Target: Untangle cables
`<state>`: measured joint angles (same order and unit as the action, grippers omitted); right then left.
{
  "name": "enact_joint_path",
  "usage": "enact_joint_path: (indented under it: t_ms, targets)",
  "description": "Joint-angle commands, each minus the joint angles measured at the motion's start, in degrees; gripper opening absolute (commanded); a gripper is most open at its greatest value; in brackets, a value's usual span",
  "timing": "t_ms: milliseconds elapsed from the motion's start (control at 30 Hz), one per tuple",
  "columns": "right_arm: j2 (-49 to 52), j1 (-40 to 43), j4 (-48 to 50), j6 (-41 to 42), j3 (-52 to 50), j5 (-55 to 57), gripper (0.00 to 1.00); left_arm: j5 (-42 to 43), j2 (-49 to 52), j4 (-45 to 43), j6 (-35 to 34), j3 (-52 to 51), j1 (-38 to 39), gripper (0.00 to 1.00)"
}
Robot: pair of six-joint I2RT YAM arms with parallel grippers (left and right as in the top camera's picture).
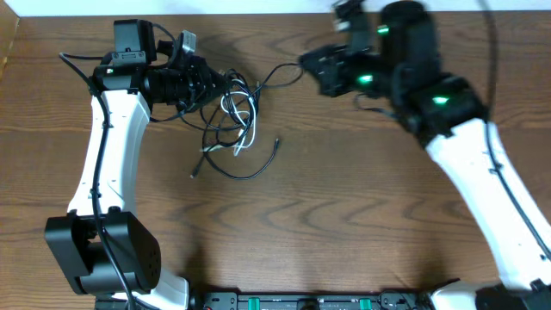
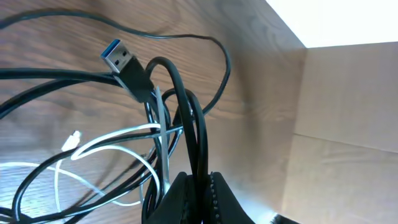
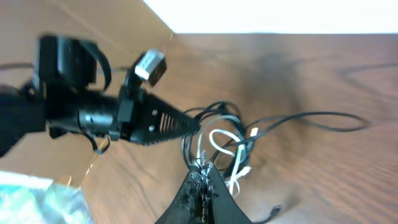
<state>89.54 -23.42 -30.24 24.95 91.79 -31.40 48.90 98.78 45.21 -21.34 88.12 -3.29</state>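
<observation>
The black cable point(image 1: 232, 172) and the white cable point(image 1: 245, 129) lie tangled at the table's back centre-left. My left gripper point(image 1: 219, 86) is shut on strands of the black cable point(image 2: 186, 118) at the tangle's left side. A blue-tipped USB plug point(image 2: 124, 62) and the white cable point(image 2: 112, 140) lie just beyond the jaws point(image 2: 200, 180). My right gripper point(image 1: 303, 62) is blurred and raised at the back right of the tangle. In its wrist view the jaws point(image 3: 202, 167) are shut above the tangle point(image 3: 217, 137), with nothing seen held. The left gripper point(image 3: 180, 124) shows there too.
A black strand point(image 1: 280, 71) runs from the tangle toward the right gripper. Loose plug ends lie at the right point(image 1: 277, 142) and the left point(image 1: 196, 172) of the tangle's front. A white wall point(image 2: 336, 155) stands behind the table's back edge.
</observation>
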Motion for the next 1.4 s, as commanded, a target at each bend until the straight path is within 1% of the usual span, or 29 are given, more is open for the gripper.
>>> enact_joint_path:
  t_ms: [0,133,167,233,300,367,567,700,867,1000,1167,1233,1333,1367]
  targets:
    - [-1.16,2.95,-3.06,-1.27,0.24,-2.16,0.01,-1.81,-0.72,0.39,1.36,0.83,-0.17,0.07]
    - [0.15,3.17,-7.52,-2.99,0.24,-2.16,0.01,-1.11,-0.72,0.42,1.33,0.83,-0.17,0.08]
    - [0.79,2.80,-8.17,-3.45,0.24,-2.19,0.03,-0.44,-0.72,0.37,1.33,0.83,-0.17,0.07]
    - [2.47,1.68,-8.81,-3.78,0.24,-2.19,0.09,1.07,-0.72,0.37,1.31,0.83,-0.17,0.07]
    - [4.61,0.37,-8.70,-3.78,0.24,-2.21,0.19,2.14,-0.72,0.39,1.31,0.83,-0.17,0.08]
    - [6.99,-1.05,-8.09,-3.78,0.24,-2.23,0.25,3.58,-0.72,0.37,1.29,0.83,-0.17,0.07]
    - [13.25,-3.98,-5.66,-3.10,0.24,-2.40,0.34,9.38,-0.74,-0.13,1.09,0.83,-0.17,0.07]
    - [16.24,-4.68,-4.22,-2.67,0.24,-1.33,0.37,13.46,-0.74,-0.50,1.14,0.83,-0.17,0.07]
    - [18.45,-4.90,-2.47,-1.68,0.24,-1.16,0.39,16.13,-0.74,-0.50,1.14,0.83,-0.17,0.07]
    - [19.74,-6.23,-0.15,-1.40,0.24,-0.74,0.40,16.59,-0.74,-0.46,1.11,0.83,-0.15,0.07]
    - [22.16,-8.46,0.59,0.17,0.24,6.58,0.41,20.24,-0.74,-0.72,1.09,0.83,-0.13,0.07]
    - [23.56,-8.98,0.92,1.03,0.24,7.69,0.40,22.16,-0.74,-0.98,1.07,0.83,-0.13,0.07]
    - [25.29,-9.25,-1.49,6.47,0.24,15.47,0.26,23.69,-0.76,-1.40,1.11,0.83,-0.20,0.07]
    - [25.66,-8.92,-3.15,8.72,0.24,19.47,0.25,24.15,-0.76,-1.68,1.09,0.85,-0.33,0.07]
